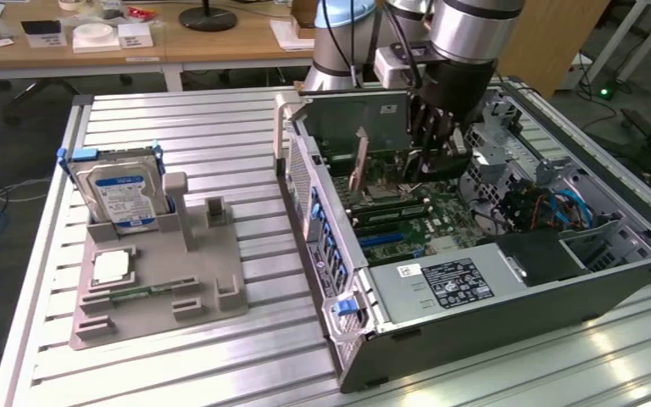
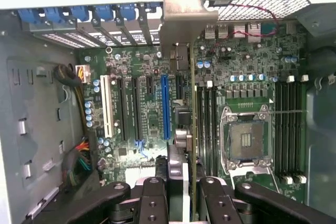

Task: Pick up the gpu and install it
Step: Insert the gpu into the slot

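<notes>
One robot arm reaches down into an open computer case [image 1: 337, 280] that lies on its side on a slatted metal worktop [image 1: 190, 356]. Its pincer [image 2: 181, 195] is closed narrow on a graphics card [image 2: 182, 129], gripping the card's upper edge with a finger on each flat face. The card hangs edge-down inside the case, just above the green main board [image 2: 152, 103]. It sits between a long blue slot [image 2: 166, 103] and the empty processor socket [image 2: 245, 142]. The card's bent metal end plate [image 2: 184, 19] points toward the row of openings in the case's back wall.

The card looks thin, stiff and light, and I judge it fragile. Its faces carry small parts that could be knocked off, and its bottom edge would not forgive a crooked push. The bare top edge near the middle seems the safest place to hold it, clear of the end plate.

In the exterior view, a hard drive [image 1: 122, 191] with a blue and white label stands upright in a grey holder [image 1: 156, 297] on the exterior view's left. A dark label [image 1: 450, 284] with a white sticker beside it sits on the silver power box. No writing on any of them is readable.
</notes>
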### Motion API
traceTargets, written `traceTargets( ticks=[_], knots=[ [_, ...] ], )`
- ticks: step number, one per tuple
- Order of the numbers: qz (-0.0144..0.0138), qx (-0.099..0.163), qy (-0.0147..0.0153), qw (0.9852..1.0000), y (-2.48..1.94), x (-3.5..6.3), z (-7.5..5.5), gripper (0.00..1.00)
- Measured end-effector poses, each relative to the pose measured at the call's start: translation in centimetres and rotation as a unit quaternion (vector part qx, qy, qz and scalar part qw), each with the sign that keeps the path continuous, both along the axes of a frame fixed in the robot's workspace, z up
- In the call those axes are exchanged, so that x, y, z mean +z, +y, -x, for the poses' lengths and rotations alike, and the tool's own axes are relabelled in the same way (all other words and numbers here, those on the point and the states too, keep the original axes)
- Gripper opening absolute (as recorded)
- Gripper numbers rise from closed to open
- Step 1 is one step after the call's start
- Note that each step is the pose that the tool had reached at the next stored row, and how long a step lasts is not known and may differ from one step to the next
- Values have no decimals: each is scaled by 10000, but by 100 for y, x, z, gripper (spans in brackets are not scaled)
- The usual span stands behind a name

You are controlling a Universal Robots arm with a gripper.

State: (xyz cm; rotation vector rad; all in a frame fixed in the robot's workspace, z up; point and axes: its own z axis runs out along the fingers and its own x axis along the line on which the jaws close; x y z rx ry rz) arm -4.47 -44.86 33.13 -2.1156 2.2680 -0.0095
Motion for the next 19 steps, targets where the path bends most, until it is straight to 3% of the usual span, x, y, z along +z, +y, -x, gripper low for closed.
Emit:
traceTargets(
  ticks=[8,19],
  knots=[
    [-3,47,0,10000,-6,-143,62,28],
    [0,49,3,10000,-15,-267,72,28]
  ],
)
